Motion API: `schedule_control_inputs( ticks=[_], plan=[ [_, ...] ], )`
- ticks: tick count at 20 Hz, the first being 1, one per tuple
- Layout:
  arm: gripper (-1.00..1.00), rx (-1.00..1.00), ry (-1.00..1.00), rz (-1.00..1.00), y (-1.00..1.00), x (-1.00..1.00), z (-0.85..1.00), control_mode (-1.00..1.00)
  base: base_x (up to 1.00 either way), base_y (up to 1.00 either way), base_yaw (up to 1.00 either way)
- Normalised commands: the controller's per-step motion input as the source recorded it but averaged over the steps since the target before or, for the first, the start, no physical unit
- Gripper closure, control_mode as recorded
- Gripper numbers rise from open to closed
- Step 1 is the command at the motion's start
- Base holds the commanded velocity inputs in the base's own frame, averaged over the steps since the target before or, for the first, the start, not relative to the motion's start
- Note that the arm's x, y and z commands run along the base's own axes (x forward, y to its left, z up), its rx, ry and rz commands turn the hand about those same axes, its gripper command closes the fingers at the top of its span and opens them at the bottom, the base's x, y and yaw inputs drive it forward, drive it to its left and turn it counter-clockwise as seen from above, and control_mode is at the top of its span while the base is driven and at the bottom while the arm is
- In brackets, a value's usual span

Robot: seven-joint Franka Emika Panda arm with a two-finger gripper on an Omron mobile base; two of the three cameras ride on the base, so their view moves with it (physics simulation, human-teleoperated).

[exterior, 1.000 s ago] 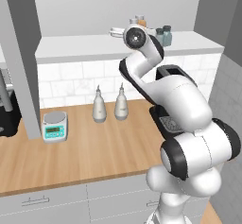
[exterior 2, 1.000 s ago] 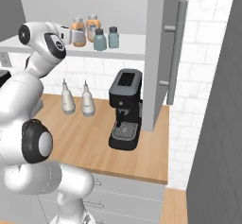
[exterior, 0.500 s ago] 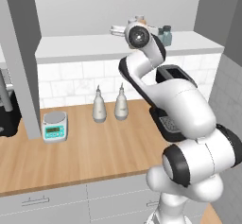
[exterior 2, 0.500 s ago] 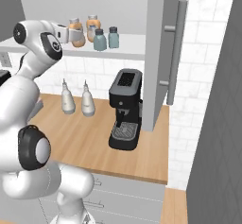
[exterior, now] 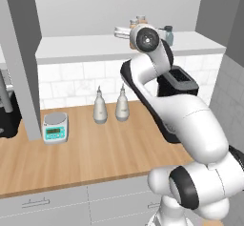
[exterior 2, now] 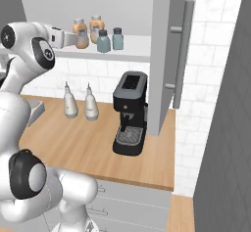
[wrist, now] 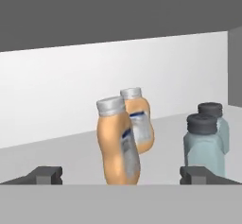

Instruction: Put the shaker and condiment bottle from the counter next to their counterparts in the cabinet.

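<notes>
arm (exterior: 162,101): rises from lower right, wrist up at the cabinet (exterior: 95,46) shelf
shelf jar (exterior: 167,34): dark-capped, just right of wrist
counter (exterior: 86,153): 2 white bottles (exterior: 110,106), scale (exterior: 55,127), coffee machine (exterior: 178,84) behind arm

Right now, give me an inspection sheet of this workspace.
Surface: wooden counter; white cabinet shelf.
Job's things: two orange condiment bottles and two grey-blue shakers all stand on the shelf, like beside like.
Clutter: two white teardrop bottles, a small scale, a black coffee machine.
Gripper: gripper open, holding nothing, the nearer orange bottle beyond its fingertips.
Cables: nothing seen.
Surroundings: tiled backsplash, open cabinet door.
</notes>
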Motion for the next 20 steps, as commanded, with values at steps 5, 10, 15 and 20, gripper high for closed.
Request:
schedule_control_inputs(
  ticks=[5, 10, 15, 20],
  plan=[
    [-1.00, 0.01, -0.02, 0.00, 0.00, -0.83, 0.00, -1.00, 0.00, 0.00, 0.00],
    [-1.00, 0.00, -0.04, 0.00, 0.08, -0.95, 0.00, -1.00, 0.00, 0.00, 0.00],
    [-1.00, 0.00, -0.06, 0.00, 0.17, -1.00, 0.00, -1.00, 0.00, 0.00, 0.00],
    [-1.00, 0.00, -0.10, 0.00, 0.24, -1.00, -0.01, -1.00, 0.00, 0.00, 0.00]
  ],
)
